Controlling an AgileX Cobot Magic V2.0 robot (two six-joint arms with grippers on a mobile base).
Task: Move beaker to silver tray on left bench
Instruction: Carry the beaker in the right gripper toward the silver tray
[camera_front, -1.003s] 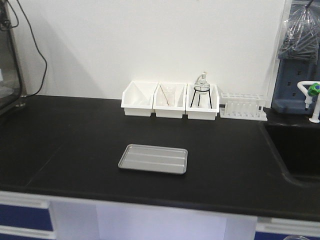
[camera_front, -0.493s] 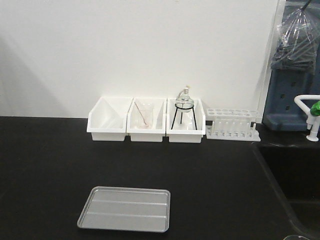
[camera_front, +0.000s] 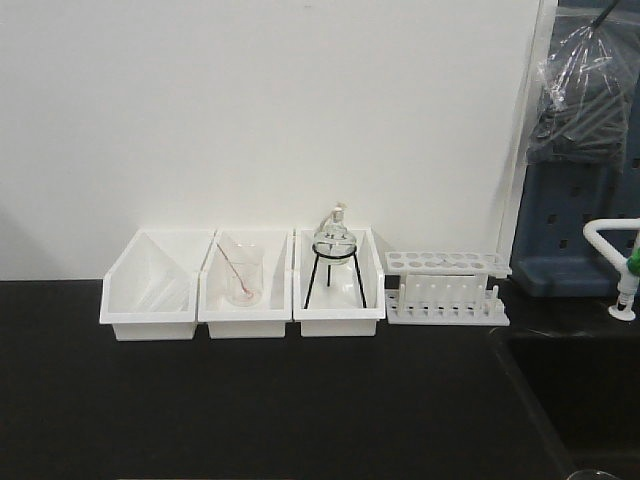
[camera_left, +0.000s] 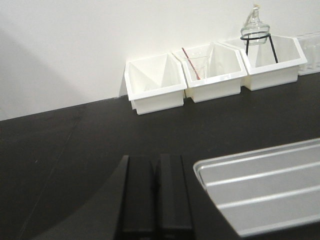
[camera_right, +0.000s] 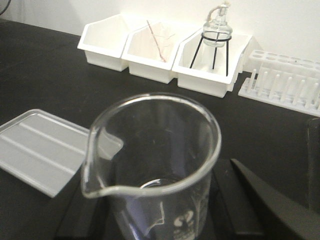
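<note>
A small clear glass beaker (camera_right: 150, 165) with a pouring lip fills the right wrist view, its lip turned toward the lower left and faint white print low on its wall. It stands upright between the dark fingers (camera_right: 250, 200) of the right gripper (camera_right: 155, 215), which sit against either side of it, so the gripper is clamped on the beaker. Its base is out of frame, but it is held up clear of the black bench (camera_front: 250, 410). A rectangular, ribbed silver tray (camera_left: 260, 190) lies flat on the bench to the beaker's left; the beaker is not on it. In the left wrist view the left gripper (camera_left: 152, 195) is held level well above the bench just beside the tray, its two black fingers pressed together. Along the white wall at the back stand three white plastic bins (camera_front: 240, 300) side by side — the middle one holds a larger beaker (camera_front: 243, 283) with a reddish rod leaning in it, the right one a round-bottom flask (camera_front: 334, 237) on a black wire stand (camera_front: 334, 257). A white test-tube rack (camera_front: 445, 290) sits just right of the bins.
</note>
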